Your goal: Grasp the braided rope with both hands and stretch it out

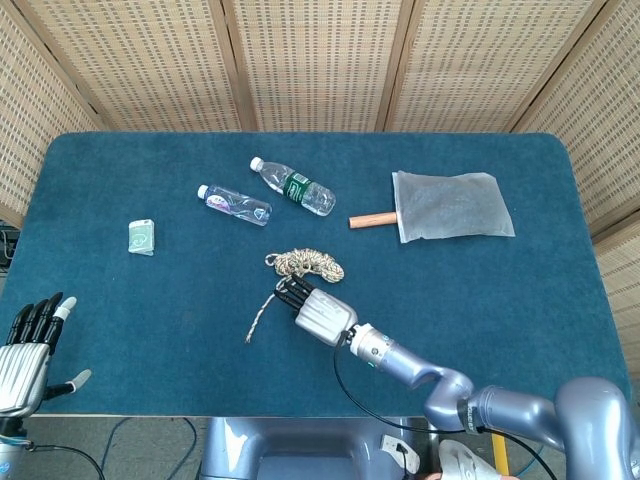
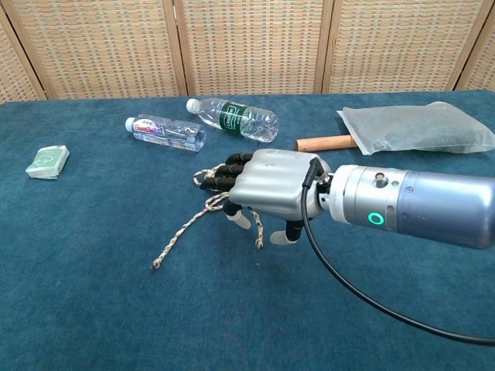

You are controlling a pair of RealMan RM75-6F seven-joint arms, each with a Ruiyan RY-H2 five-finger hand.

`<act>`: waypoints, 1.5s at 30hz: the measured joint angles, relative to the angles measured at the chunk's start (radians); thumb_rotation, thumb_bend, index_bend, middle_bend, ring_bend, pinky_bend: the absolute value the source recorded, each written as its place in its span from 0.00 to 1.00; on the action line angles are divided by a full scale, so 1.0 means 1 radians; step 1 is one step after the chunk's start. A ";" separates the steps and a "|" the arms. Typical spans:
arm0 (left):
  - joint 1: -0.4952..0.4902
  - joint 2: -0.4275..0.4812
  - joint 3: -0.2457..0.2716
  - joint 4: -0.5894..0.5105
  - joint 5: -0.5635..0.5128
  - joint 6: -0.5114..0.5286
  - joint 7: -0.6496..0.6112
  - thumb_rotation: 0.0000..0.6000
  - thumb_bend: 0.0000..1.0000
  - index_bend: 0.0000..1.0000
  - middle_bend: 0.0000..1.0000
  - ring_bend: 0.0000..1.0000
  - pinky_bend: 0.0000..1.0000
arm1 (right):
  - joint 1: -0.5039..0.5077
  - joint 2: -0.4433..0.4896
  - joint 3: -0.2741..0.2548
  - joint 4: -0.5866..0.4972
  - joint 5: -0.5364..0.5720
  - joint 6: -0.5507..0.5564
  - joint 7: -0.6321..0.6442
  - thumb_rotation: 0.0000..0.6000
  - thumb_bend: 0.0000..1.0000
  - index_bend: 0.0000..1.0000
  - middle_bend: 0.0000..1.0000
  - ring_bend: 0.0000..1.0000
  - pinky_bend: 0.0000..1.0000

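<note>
The braided rope (image 1: 306,264) lies near the middle of the blue table (image 1: 520,300), its coiled bundle toward the centre of the frame and two loose tails running down and to the left; in the chest view the longer tail (image 2: 179,234) ends in the lower left of the frame. The right hand (image 1: 318,309) sits over the lower edge of the bundle in the head view, its dark fingers (image 1: 289,290) pointing up and left onto the rope where the tails leave the coil. In the chest view the same hand (image 2: 267,185) covers most of the bundle, with the fingers (image 2: 224,176) curled down over the strands and the thumb tip down beside the shorter tail; whether the rope is actually gripped cannot be told from either view. The left hand (image 1: 28,345) is at the lower left corner of the head view, above the table's near left corner, well apart from the rope, fingers straight and spread with nothing in them. In the upper left part of the table lie two clear plastic water bottles (image 1: 233,204), one with a green label (image 1: 293,186), and a small green packet (image 1: 142,237) further left. To the right of centre a brown stick (image 1: 372,219) touches a translucent bag (image 1: 450,205).
</note>
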 measured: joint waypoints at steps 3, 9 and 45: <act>-0.002 0.001 0.001 -0.001 -0.001 -0.003 0.000 1.00 0.00 0.00 0.00 0.00 0.00 | 0.010 -0.009 -0.008 0.016 0.017 0.006 -0.005 1.00 0.28 0.44 0.00 0.00 0.00; -0.004 0.001 0.001 -0.001 -0.004 -0.003 -0.001 1.00 0.00 0.00 0.00 0.00 0.00 | 0.026 -0.031 -0.023 0.047 0.056 0.008 -0.012 1.00 0.29 0.45 0.00 0.00 0.00; -0.012 0.002 0.005 -0.001 -0.013 -0.011 -0.004 1.00 0.00 0.00 0.00 0.00 0.00 | 0.082 -0.103 -0.089 0.145 0.146 0.062 0.012 1.00 0.41 0.55 0.00 0.00 0.00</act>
